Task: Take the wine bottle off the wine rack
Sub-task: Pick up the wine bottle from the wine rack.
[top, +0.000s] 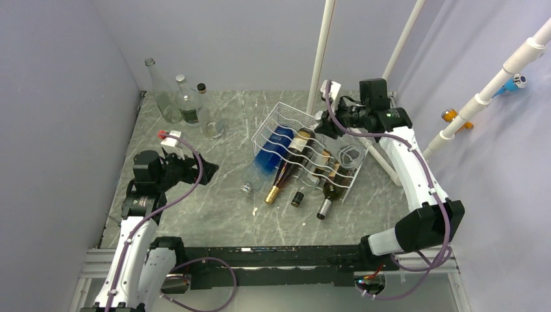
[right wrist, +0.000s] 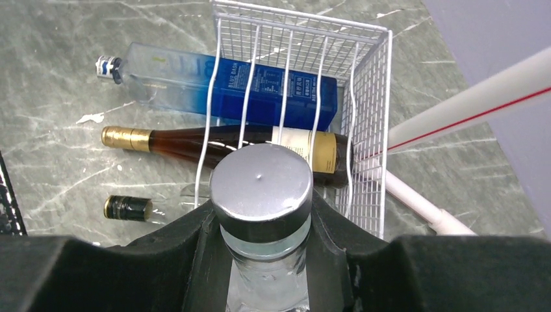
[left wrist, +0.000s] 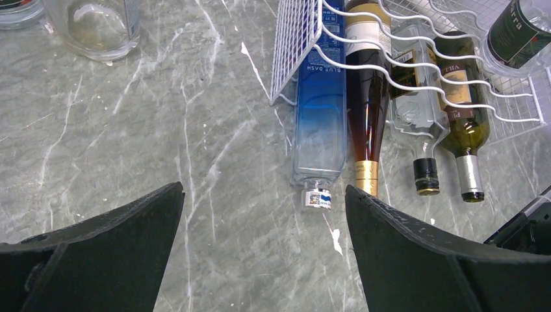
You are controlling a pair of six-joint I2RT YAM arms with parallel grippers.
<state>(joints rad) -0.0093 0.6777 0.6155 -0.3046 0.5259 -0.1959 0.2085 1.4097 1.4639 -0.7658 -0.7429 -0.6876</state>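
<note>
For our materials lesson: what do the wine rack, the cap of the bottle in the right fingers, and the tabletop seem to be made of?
Wine rack: thin metal wire, probably coated white; slim bent rods joined in a grid. Cap: likely matte silver metal, soft sheen, small centre dimple. Tabletop: grey-green marble look with white veins; stone or printed laminate, cannot tell.

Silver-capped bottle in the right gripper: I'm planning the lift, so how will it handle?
The silver-capped bottle looks like clear glass: probably rigid but breakable. The right gripper grips its smooth neck, so it may slip. Round, it would likely roll if laid down.
</note>
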